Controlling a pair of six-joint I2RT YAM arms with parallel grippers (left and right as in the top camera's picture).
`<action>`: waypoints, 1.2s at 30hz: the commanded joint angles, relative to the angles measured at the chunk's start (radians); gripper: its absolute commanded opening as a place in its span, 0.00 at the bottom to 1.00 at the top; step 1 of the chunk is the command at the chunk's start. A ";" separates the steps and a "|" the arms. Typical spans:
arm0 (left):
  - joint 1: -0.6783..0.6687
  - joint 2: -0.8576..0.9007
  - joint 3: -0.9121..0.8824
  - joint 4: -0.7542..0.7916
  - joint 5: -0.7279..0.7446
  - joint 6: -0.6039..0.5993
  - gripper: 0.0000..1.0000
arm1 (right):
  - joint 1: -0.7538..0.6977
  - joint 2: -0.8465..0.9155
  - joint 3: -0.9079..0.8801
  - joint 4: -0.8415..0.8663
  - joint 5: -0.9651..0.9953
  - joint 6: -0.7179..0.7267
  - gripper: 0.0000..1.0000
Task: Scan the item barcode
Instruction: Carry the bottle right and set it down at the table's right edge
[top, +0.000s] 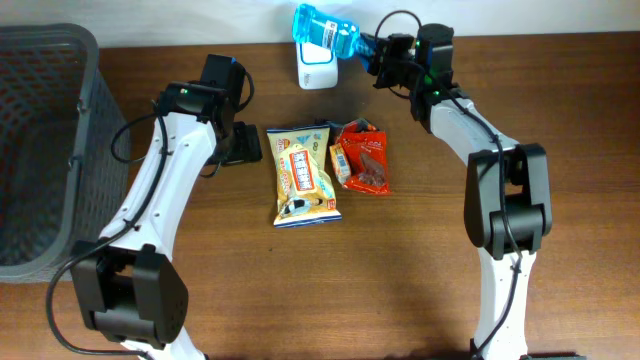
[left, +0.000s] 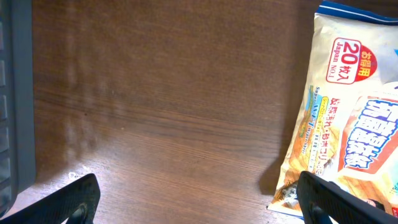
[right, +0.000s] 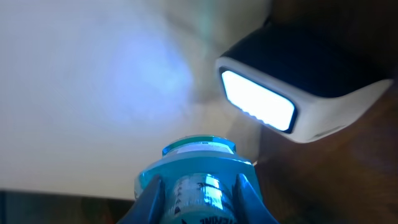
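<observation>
The left gripper (left: 202, 204) is hanging over the bare brown wood of the table (left: 174, 106), its two black fingertips (left: 76, 200) standing wide apart with nothing between them. To the right, a pale snack bag (left: 348, 118) is lying flat, showing a red circle marked "20" and Japanese print. At the far left, a dark grey basket (left: 15, 93) wall is showing.

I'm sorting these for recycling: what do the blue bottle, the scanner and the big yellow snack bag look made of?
Blue bottle: tinted see-through plastic, glossy; light shows through it.
Scanner: hard moulded plastic, smooth white shell with rounded edges, probably matte.
Snack bag: thin printed plastic film, shiny; it is wrinkled and catches glare.
</observation>
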 joint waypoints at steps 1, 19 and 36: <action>0.005 0.000 0.002 0.000 0.004 0.001 0.99 | -0.030 -0.032 0.054 0.090 -0.074 -0.142 0.04; 0.005 0.000 0.002 0.000 0.004 0.002 0.99 | -0.797 -0.064 0.698 -1.527 0.814 -1.511 0.15; 0.005 0.000 0.002 0.000 0.004 0.001 0.99 | -0.827 -0.096 0.786 -1.549 0.668 -1.566 0.71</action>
